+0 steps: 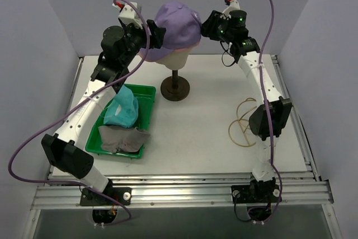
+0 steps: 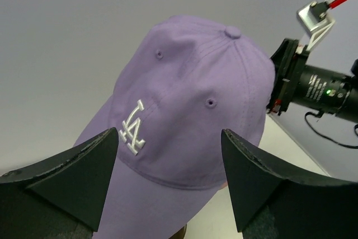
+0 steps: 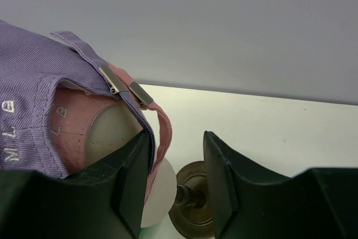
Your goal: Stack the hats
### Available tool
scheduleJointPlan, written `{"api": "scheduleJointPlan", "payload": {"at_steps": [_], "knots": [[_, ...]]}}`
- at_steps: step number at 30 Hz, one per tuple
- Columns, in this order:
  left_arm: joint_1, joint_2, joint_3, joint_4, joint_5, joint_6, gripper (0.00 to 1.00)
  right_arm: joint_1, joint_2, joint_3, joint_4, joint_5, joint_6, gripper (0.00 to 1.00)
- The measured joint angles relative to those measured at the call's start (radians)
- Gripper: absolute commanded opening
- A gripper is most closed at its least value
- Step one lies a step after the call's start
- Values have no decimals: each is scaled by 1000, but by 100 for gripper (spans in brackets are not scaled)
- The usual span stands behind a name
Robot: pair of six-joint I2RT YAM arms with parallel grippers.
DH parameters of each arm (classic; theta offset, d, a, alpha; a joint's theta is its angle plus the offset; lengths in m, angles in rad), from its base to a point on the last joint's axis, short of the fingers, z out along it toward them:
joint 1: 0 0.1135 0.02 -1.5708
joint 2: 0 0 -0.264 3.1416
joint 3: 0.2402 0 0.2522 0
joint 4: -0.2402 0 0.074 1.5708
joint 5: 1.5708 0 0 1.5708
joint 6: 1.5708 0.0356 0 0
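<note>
A lavender cap [image 1: 178, 23] with a white logo sits on the cream mannequin head [image 1: 170, 55], over a pink cap [image 3: 72, 127] whose back shows under it. My left gripper [image 1: 156, 33] is open, its fingers wide on either side of the lavender cap's [image 2: 190, 82] brim. My right gripper [image 1: 206, 26] is at the back of the caps. Its jaws stand apart, and both back straps [image 3: 159, 132] lie against the left finger's inner face. A teal bucket hat [image 1: 123, 110] and a grey bucket hat [image 1: 123, 137] lie in the green tray [image 1: 146, 90].
The mannequin's dark stand [image 1: 175, 88] rises from the table's middle rear. A loop of tan cord [image 1: 243, 122] lies by the right arm. Grey walls close in the back and both sides.
</note>
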Motion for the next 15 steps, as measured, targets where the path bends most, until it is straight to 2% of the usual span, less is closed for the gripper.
{"api": "scheduleJointPlan", "payload": {"at_steps": [15], "knots": [[0, -39, -116, -57, -56, 27, 82, -62, -8, 30, -16, -148, 48, 37]]}}
